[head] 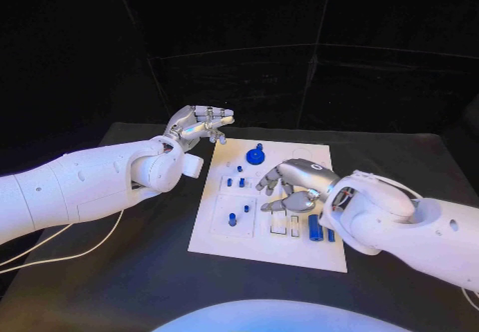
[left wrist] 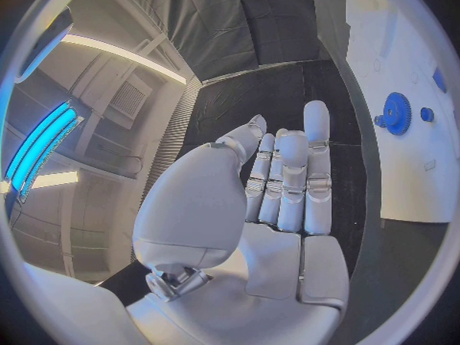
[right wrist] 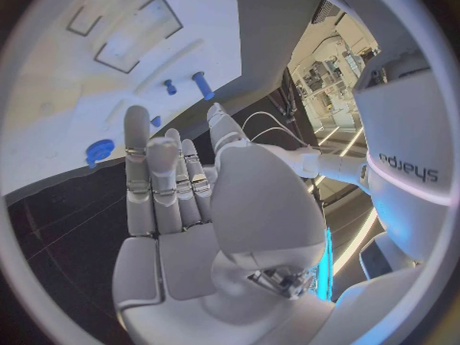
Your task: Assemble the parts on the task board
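Several blue pegs (head: 235, 183) stand to the left of the right robot hand (head: 291, 185).

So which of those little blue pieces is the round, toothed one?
The blue gear at the task board's far edge, near the left hand; the other blue pieces are slim pegs or bars.

The task board (head: 300, 249) lies in the middle of the table (head: 120, 290). On it, a gear (head: 255, 155) sits toward 12 o'clock, small pegs (head: 235, 182) just below it toward 6, and one more peg (head: 232, 219) at the board's 9 o'clock side. Long parts (head: 315, 227) lie at 3 o'clock. The left hand (head: 200, 123) is off the board's 11 o'clock corner; the right hand (head: 289, 187) is over the board's centre.
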Controlling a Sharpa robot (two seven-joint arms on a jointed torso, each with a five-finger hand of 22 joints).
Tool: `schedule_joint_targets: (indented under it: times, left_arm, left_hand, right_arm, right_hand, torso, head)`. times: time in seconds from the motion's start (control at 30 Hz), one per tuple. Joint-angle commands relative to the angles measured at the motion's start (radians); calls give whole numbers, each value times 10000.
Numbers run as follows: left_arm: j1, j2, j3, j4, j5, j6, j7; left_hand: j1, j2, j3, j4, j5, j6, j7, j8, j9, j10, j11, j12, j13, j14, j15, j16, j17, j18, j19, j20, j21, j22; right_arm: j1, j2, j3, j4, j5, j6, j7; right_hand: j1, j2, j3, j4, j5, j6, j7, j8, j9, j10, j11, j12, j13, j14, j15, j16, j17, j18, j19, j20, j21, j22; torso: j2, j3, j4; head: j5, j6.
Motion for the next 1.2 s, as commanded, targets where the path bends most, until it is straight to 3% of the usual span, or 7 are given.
schedule_joint_targets:
  times: [0.03,0.13,0.27,0.4,0.53,0.73,1.2]
  left_arm:
    - [17,-41,9,15,23,85,70]
    - [16,-75,8,18,23,65,75]
    - [16,-100,7,28,24,53,85]
    - [13,-152,5,47,24,49,91]
    - [11,-190,3,63,24,45,95]
    - [11,-224,2,112,24,47,96]
    - [10,-282,0,151,24,57,83]
  left_hand:
    - [51,47,-45,-19,18,-56,46,38,-4,-88,18,69,-4,-64,-19,-26,-1,137,-56,15,-54,-12]
    - [60,56,-59,-23,18,-70,53,48,-7,-117,24,102,-4,-83,-13,-27,-33,136,-55,20,-64,-17]
    - [62,59,-59,-23,18,-67,49,51,-6,-115,23,108,-3,-87,-13,-30,-43,136,-55,20,-64,-18]
    - [62,59,-59,-23,18,-67,49,51,-6,-115,23,108,-3,-87,-13,-30,-43,136,-55,20,-64,-18]
    - [62,59,-59,-23,18,-67,49,51,-6,-115,23,108,-3,-87,-13,-30,-43,136,-55,20,-64,-18]
    - [66,67,-62,-23,17,-60,37,60,-4,-108,18,127,1,-88,-14,-24,-42,136,-53,21,-67,-20]
    - [66,67,-62,-23,17,-60,37,60,-4,-108,18,127,1,-88,-14,-24,-42,136,-53,21,-67,-20]
  right_arm:
    - [141,-691,33,243,2535,-981,-73]
    - [214,-1274,52,311,3389,-1181,-647]
    - [244,-1804,47,334,3793,-1145,-1555]
    - [134,-2172,28,501,3013,-573,-2517]
    - [22,-2532,-60,808,2139,-210,-3459]
    - [-138,-2741,-271,1090,1581,-69,-4075]
    - [-483,-2558,-375,1142,691,278,-4425]
  right_hand:
    - [-142,117,-172,177,147,342,-161,172,42,1140,-254,723,310,735,-199,1225,1898,-196,943,-149,1221,1775]
    - [-153,294,-202,317,458,323,-333,230,30,1951,-495,1374,695,1039,-424,1654,2578,-455,1734,-370,2268,3350]
    - [-472,254,-619,714,1124,329,-521,541,75,2414,-695,2688,1839,1345,-617,2242,3553,-750,2461,-608,3362,5037]
    - [-1090,334,-1313,1588,1263,567,-729,1135,201,3420,-803,7912,8007,1644,-709,3396,5693,-979,2832,-689,4256,6478]
    - [-1270,382,-1839,2061,1130,628,-745,1648,359,3721,-850,9983,10849,1715,-701,3819,6563,-1064,2920,-681,4634,7088]
    - [-1426,323,-2070,2067,1134,524,-750,1884,481,3928,-834,10581,11805,1777,-702,4018,7024,-1078,2906,-671,4714,7199]
    - [-1602,258,-2160,2081,1068,381,-719,1960,531,3926,-803,10658,11976,1795,-672,4081,7179,-1090,2906,-638,4755,7274]
  torso:
    - [-40,-24,-39]
    - [-50,-32,-91]
    - [-73,-39,-197]
    - [-97,-13,-324]
    - [-110,-16,-373]
    - [-115,-27,-348]
    - [-104,-25,-340]
  head:
    - [-241,111]
    - [-456,172]
    - [-775,229]
    - [-976,283]
    - [-1117,264]
    - [-1245,232]
    - [-1290,205]
